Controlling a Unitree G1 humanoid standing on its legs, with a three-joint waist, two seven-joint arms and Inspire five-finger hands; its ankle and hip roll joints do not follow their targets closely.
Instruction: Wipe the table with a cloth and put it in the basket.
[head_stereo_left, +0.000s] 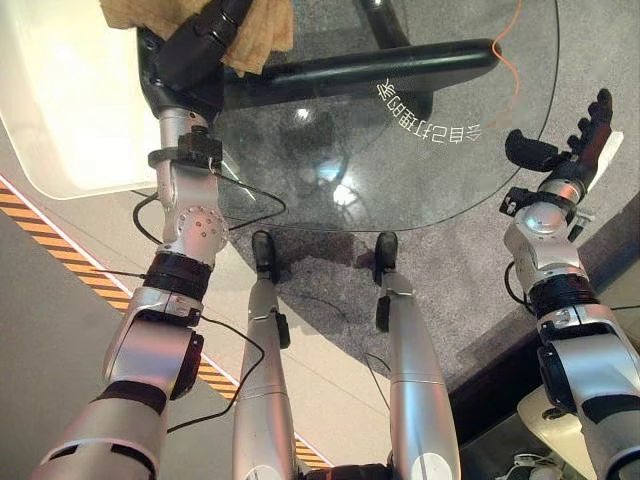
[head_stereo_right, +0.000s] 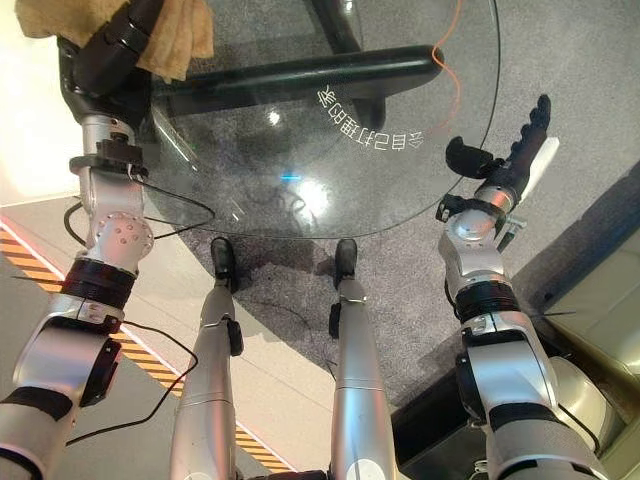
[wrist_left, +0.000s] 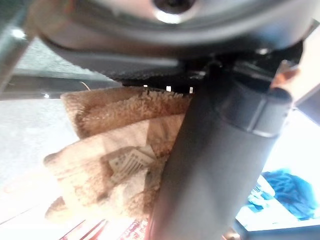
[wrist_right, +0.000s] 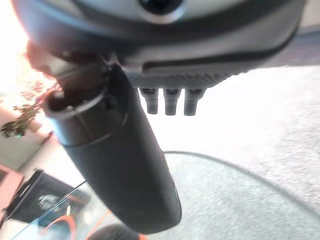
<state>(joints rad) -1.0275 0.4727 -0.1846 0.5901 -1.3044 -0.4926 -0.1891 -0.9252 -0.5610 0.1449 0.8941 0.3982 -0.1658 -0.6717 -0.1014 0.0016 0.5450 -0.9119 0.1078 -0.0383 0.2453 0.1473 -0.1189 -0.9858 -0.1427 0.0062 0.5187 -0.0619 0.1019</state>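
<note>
We judge the task to be past its wiping stage, with the basket step still to come: the tan cloth (head_stereo_left: 200, 25) is held up above the round glass table (head_stereo_left: 420, 170) at the upper left of the left eye view, at the table's far left edge, and we see no basket in any of the views, so nothing suggests the cloth has gone into the basket yet. How much of the glass has been covered we cannot say (the surface shows only reflections and some white lettering, no visible streaks or dirt). The left hand (head_stereo_left: 200, 40) holds up the cloth at the upper left of the frame, its dark fingers laid across the fabric; in its wrist view the thumb (wrist_left: 220, 160) lies alongside the folded, terry-like cloth with a small label showing. The right hand (head_stereo_right: 510, 150) hangs at the right of the frame, just beyond the table's right rim, fingers straight and spread, thumb out, holding nothing. What remains, in our judgement, is carrying the cloth to the basket.
</note>
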